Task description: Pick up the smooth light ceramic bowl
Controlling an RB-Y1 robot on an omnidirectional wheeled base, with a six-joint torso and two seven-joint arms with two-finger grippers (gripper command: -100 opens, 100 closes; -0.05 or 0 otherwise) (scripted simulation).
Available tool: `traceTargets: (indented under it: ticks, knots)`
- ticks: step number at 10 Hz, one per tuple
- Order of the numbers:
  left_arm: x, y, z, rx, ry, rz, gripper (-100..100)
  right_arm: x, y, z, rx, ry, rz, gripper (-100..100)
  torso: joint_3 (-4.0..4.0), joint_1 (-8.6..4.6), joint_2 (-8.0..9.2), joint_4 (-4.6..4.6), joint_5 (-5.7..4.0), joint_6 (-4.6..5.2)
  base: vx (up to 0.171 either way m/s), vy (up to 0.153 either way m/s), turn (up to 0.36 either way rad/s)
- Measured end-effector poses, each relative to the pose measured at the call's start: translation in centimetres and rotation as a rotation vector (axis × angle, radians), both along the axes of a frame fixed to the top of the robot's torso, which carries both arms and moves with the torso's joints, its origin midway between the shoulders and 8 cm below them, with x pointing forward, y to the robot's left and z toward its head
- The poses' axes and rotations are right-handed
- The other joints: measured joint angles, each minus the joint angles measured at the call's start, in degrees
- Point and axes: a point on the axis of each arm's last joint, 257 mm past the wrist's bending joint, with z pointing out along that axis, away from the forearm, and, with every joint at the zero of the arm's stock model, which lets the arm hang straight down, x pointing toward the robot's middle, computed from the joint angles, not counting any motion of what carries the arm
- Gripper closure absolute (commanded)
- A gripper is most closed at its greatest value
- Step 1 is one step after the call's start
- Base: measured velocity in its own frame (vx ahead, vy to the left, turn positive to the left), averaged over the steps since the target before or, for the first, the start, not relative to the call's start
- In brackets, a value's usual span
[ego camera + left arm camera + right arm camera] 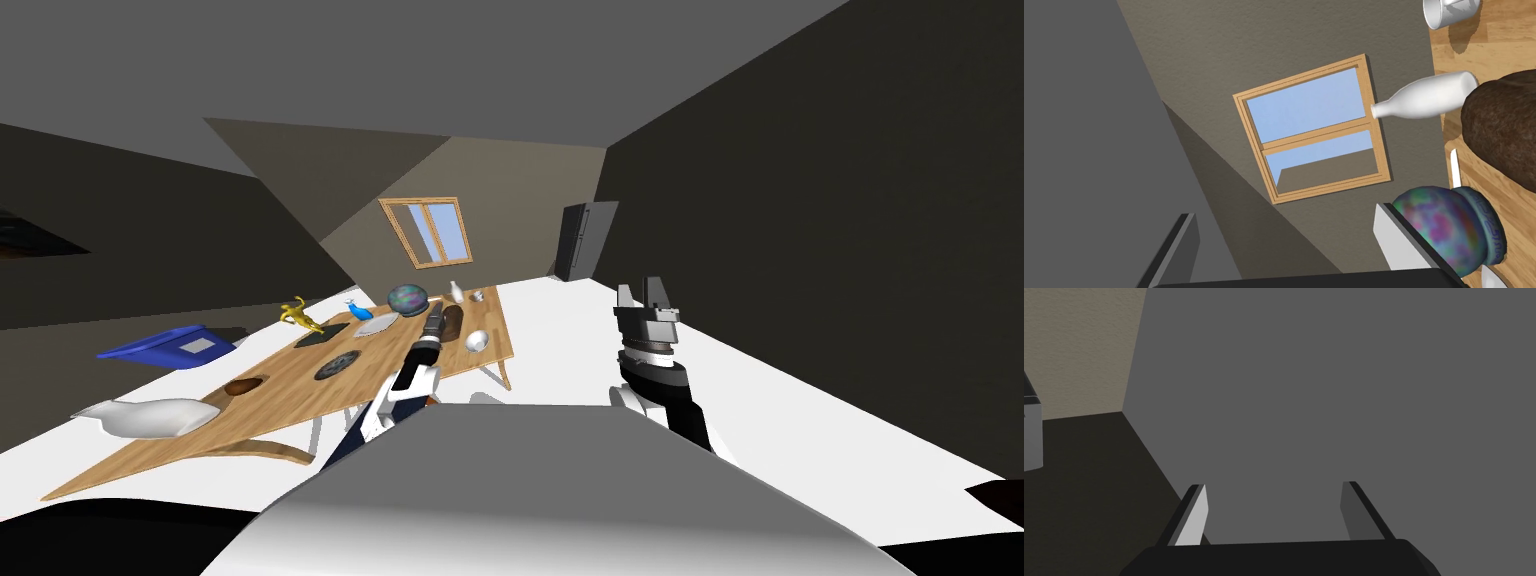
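While stretched over the wooden table (270, 400), holds left gripper (1284, 245) released and empty beside multicoloured vase (1449, 230). Finds light bowl (476, 341) near table's right edge, just right of brown lump (452, 322). Holds right gripper (1274, 513) raised right of table, fingers apart, empty.

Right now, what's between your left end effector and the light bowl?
A dark brown lump lies between the left end effector and bowl, in the head view.
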Motion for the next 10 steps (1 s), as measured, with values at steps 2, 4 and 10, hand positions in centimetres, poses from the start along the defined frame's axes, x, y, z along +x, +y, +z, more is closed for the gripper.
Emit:
traceTargets:
  ticks: [2,4,10]
  knots:
    - [0.6,1.0,-1.9,-0.015,0.059,0.019,-100,0.0,0.0,0.0,0.0,0.0,0.0,0,0.0,-0.01,0.0,0.0,0.0,0.0,-0.009,-0.007,0.03]
    - [1.2,1.7,-3.6,-0.031,0.115,0.036,-100,0.0,0.0,0.0,0.0,0.0,0.0,0,-0.01,-0.02,-0.02,0.0,-0.01,0.0,-0.006,-0.01,0.029]
    - [1.8,3.7,-9.1,-0.083,0.293,0.087,-100,0.0,0.0,0.0,0.0,0.0,0.0,0,-0.02,-0.06,-0.04,-0.01,-0.01,0.0,-0.002,-0.018,0.035]
